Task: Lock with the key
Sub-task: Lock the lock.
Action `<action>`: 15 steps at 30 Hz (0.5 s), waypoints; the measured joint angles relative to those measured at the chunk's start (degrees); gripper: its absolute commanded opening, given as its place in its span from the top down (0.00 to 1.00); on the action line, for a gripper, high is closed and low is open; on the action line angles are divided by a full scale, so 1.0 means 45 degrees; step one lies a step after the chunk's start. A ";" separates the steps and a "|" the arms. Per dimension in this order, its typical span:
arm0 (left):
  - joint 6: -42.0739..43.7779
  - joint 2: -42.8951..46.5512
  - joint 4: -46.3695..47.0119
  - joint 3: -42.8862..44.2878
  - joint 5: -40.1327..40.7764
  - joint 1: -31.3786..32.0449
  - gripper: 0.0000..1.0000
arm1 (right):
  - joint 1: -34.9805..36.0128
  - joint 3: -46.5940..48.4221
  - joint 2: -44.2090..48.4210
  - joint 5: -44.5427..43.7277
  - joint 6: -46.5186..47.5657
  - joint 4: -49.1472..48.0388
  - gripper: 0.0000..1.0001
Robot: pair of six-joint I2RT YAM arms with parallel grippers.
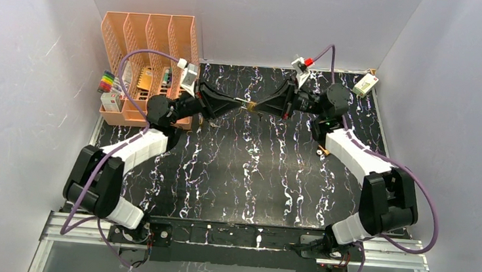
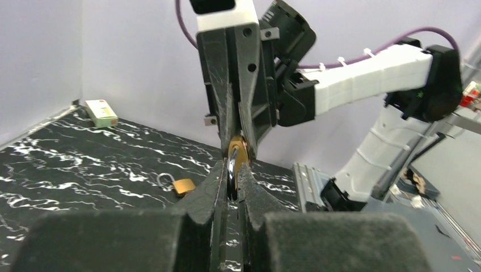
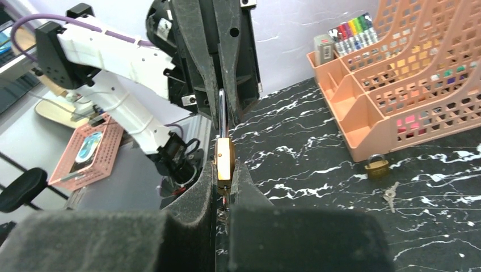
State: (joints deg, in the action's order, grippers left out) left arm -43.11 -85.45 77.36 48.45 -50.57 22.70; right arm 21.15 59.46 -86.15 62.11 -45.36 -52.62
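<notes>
Stretching inward, both jaws clamp padlock (image 1: 251, 107).

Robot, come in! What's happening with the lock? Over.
Left gripper shut on padlock shackle. Right gripper shut on its brass body. Key lies on table, untouched. Nothing in the way.

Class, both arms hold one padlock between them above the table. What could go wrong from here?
1. The left pincer and right pincer grip the padlock in mid-air from opposite ends; an uneven pull could twist it loose.
2. The key lies on the table near the organiser; fetching it means one pincer letting go, so the padlock may swing or drop.
</notes>
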 measured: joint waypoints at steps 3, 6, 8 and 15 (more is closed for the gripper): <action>0.0039 0.0758 -0.0253 -0.0471 -0.0447 0.0073 1.00 | -0.0092 -0.0316 0.0495 0.0345 -0.0481 -0.0607 1.00; 0.0117 0.1651 -0.0559 -0.0986 -0.1078 0.0039 1.00 | -0.0029 -0.0709 0.1151 0.0554 -0.0879 -0.1287 1.00; 0.0126 0.2132 -0.0743 -0.1214 -0.1506 0.0005 1.00 | 0.0078 -0.1059 0.1545 0.0597 -0.1064 -0.1583 1.00; 0.0262 0.3274 -0.1243 -0.1909 -0.2273 -0.1025 1.00 | -0.0325 -0.1943 0.2322 0.0797 -0.1807 -0.2113 1.00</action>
State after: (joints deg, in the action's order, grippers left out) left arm -41.93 -70.72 71.77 39.86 -60.80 18.09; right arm 19.68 50.72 -75.70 65.69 -53.49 -62.13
